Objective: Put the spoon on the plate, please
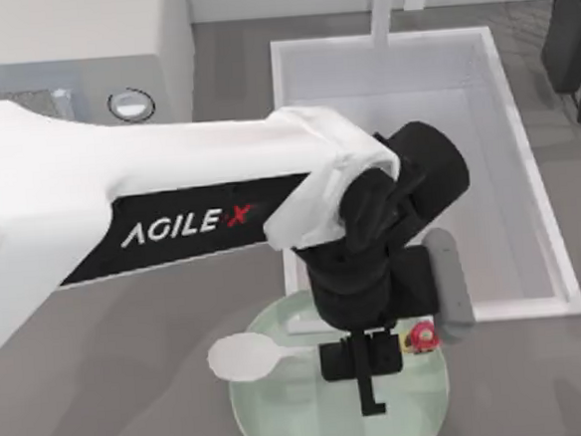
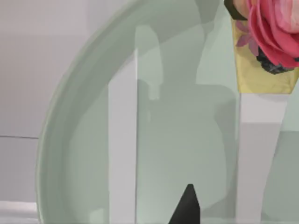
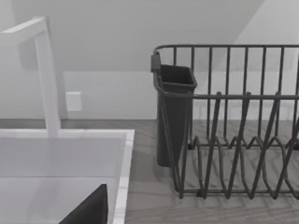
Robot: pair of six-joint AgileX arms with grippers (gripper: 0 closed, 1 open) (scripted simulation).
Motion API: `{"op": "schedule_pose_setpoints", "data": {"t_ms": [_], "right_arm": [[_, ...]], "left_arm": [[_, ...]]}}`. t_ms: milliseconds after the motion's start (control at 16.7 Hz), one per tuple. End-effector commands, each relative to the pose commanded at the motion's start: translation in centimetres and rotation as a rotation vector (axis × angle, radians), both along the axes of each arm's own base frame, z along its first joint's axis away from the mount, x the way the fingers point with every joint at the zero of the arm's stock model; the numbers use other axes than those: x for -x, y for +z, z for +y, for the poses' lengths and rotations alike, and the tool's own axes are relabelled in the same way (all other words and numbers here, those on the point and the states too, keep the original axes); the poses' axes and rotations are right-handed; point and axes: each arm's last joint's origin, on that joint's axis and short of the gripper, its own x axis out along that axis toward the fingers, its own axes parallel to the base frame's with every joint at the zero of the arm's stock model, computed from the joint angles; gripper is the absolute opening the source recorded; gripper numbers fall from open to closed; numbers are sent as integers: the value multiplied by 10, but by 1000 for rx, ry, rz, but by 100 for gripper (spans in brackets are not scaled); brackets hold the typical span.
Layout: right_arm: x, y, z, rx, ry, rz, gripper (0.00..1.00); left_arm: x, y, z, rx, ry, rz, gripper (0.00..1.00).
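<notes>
Left pincer (image 1: 366, 367) hangs right over the plate (image 1: 284, 408), spoon (image 1: 248, 355) lying just beside it; can't tell its finger spread.

Left arm (image 1: 170, 206) covers the spoon (image 1: 248, 355) handle's middle and plate (image 1: 285, 418) top; plate cut off at the bottom edge.

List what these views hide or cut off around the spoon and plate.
- Top view: the left end effector covers the middle of the spoon handle; whether it grips is unclear.
- Top view: the plate is cut by the bottom edge.
- Left wrist view: the spoon's ornament is cut off by the edge.
</notes>
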Motion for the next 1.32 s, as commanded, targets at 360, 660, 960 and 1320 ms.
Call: {"op": "schedule_pose_setpoints", "data": {"t_ms": [360,660,960,1320], "right_arm": [[0,0,0,0,0,0,100],[0,0,0,0,0,0,100],[0,0,0,0,0,0,100],[0,0,0,0,0,0,100]], "left_arm": [[5,-21,4,-56,-5,58,0],[5,-21,4,-56,-5,58,30],[5,-21,4,-56,-5,58,68],[5,-21,4,-56,-5,58,100]]}}
